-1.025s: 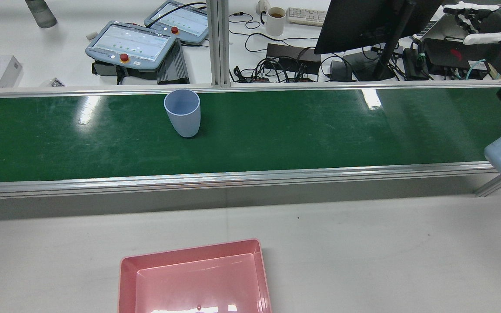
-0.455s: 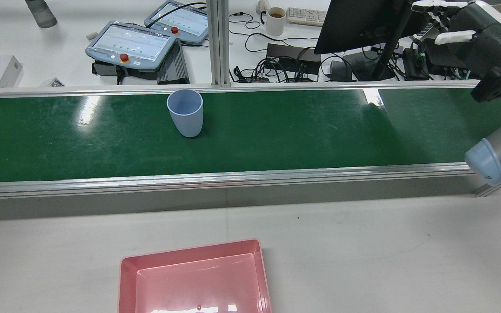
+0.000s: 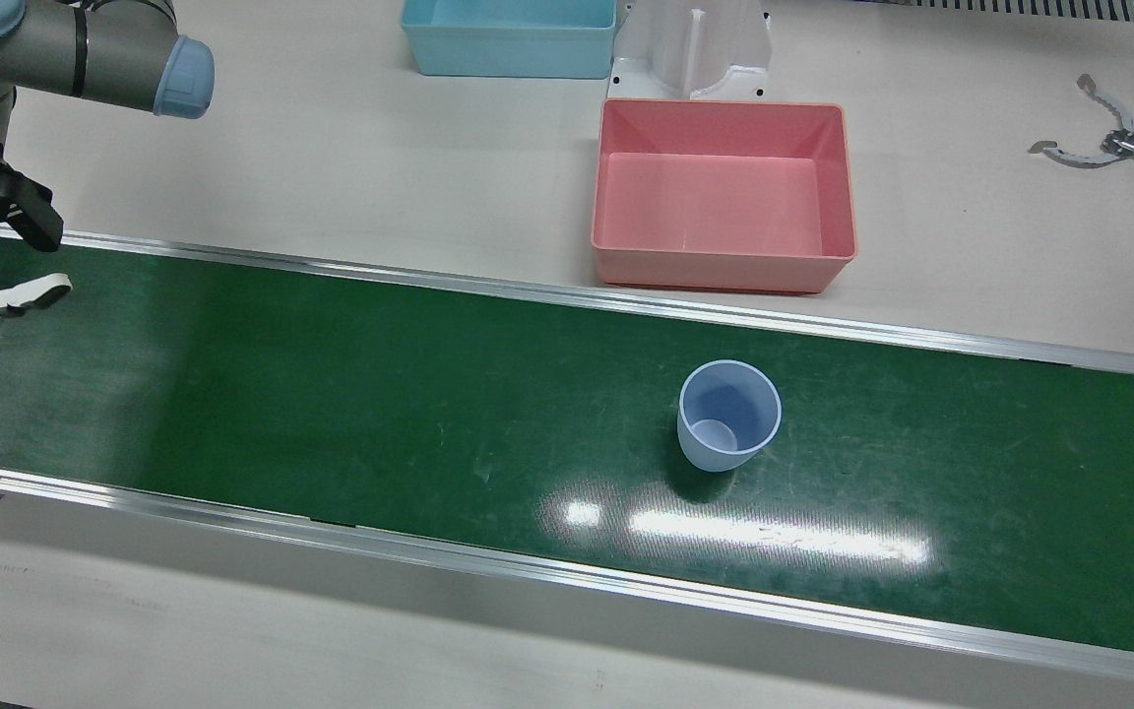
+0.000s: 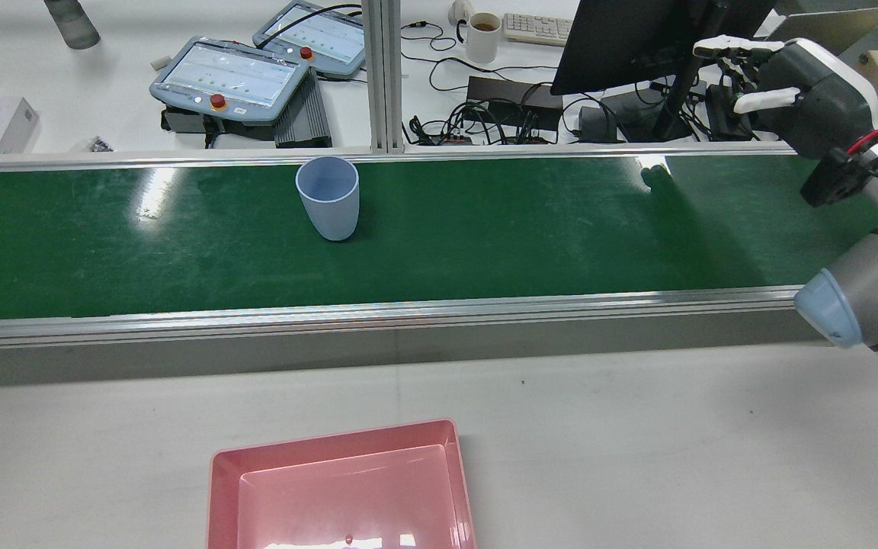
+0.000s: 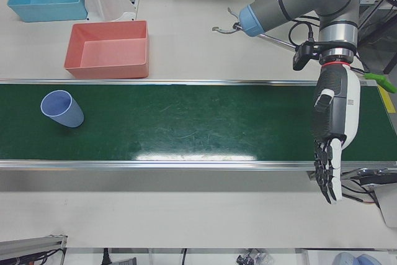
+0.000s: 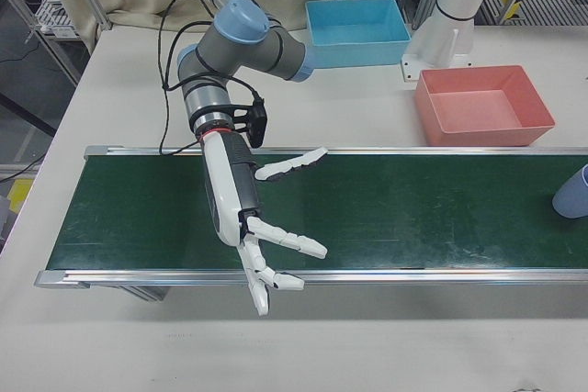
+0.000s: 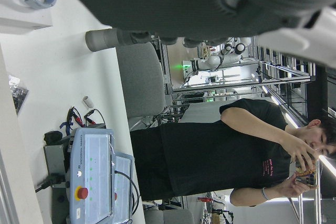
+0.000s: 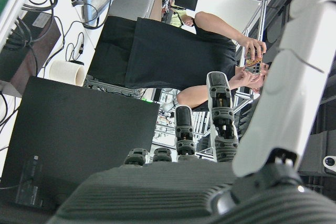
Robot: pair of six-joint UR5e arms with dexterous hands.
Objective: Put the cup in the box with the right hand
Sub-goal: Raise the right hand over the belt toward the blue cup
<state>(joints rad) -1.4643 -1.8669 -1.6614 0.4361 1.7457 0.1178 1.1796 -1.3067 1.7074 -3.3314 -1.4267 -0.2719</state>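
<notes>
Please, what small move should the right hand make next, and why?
Probably it should travel along the green belt toward the blue cup. The right hand is open, holds nothing, and is far from the cup, which stands upright on the belt. The pink box holds nothing.

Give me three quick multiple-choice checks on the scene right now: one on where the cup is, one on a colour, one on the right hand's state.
1. Where is the cup?
A. In the pink box
B. Upright on the green belt
C. In the right hand

2. What colour is the box nearest the belt?
A. Pink
B. Blue
C. White

3. What is the right hand doing?
A. Holding the cup
B. Shut on nothing
C. Open, holding nothing

Answers: 1 B, it stands on the belt. 2 A, the pink box sits beside the belt rail. 3 C, fingers spread, far from the cup.
</notes>
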